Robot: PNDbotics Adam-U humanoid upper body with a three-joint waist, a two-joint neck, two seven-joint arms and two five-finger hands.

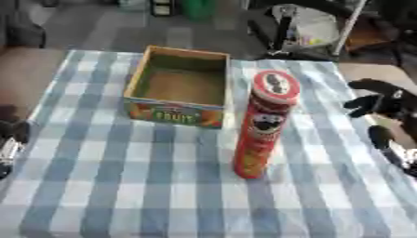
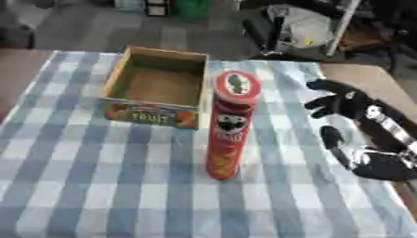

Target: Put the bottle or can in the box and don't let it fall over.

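A: Two things matter in the left eye view: a tall red can (image 1: 262, 124) standing upright at the frame's centre, and an open box (image 1: 178, 86) just up and left of it, apart from it, nothing inside. Both sit on the checked surface (image 1: 106, 186).

B: And the hands?

A: The right robot hand (image 1: 383, 103) shows at the right edge, level with the can's upper half, well apart from it, grasping nothing. At the lower left edge there is a dark shape, likely the left robot hand (image 1: 10, 139); I cannot tell its fingers.

B: The right eye view?

A: The right robot hand (image 2: 346, 106) shows fuller here, right of centre: fingers spread and relaxed, pointing left toward the can (image 2: 229, 124), thumb (image 2: 332, 142) hanging lower. Bare cloth lies between hand and can. The box (image 2: 156, 87) sits at the upper left, near the surface's (image 2: 97, 186) far edge. Wide bare cloth fills the lower frame.
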